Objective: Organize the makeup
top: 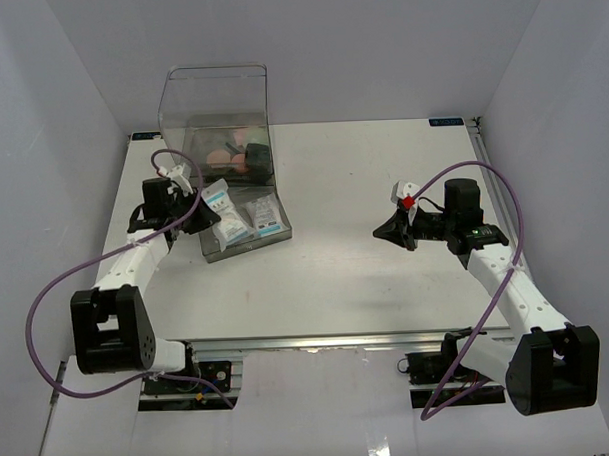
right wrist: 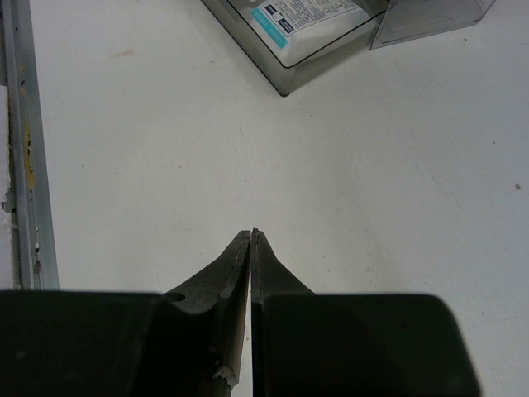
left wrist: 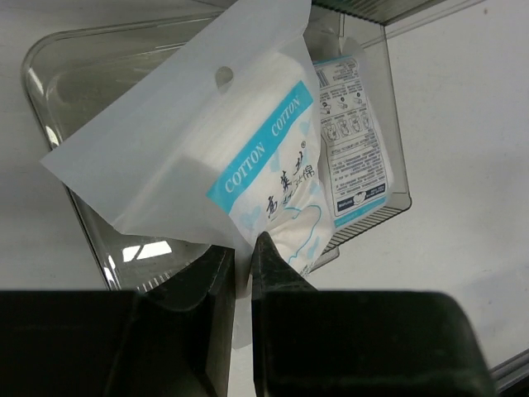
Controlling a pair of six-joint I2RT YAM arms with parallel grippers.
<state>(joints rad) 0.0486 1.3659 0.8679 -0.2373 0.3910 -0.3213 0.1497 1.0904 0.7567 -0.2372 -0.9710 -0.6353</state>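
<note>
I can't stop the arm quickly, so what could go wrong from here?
The jaws of the left gripper pinch only the side edge of the cotton pad packet; it could slip and fall outside the clear tray. The tray already holds another packet, so this one may land askew on it.

bright, even, diffuse light from above; cool white cast. surface (top: 387, 285) and walls close to washed out, shadows faint and soft-edged beneath arms. glare streaks on clear box (top: 212, 96) walls, far left. left wrist view: white reflection patch on tray (left wrist: 83, 211) floor; cotton packet (left wrist: 207, 149) sharp, print legible; left gripper (left wrist: 244, 248) near lens dark, slightly soft. right wrist view: surface crisp, right gripper (right wrist: 250, 236) plain black silhouette, little detail.
</note>
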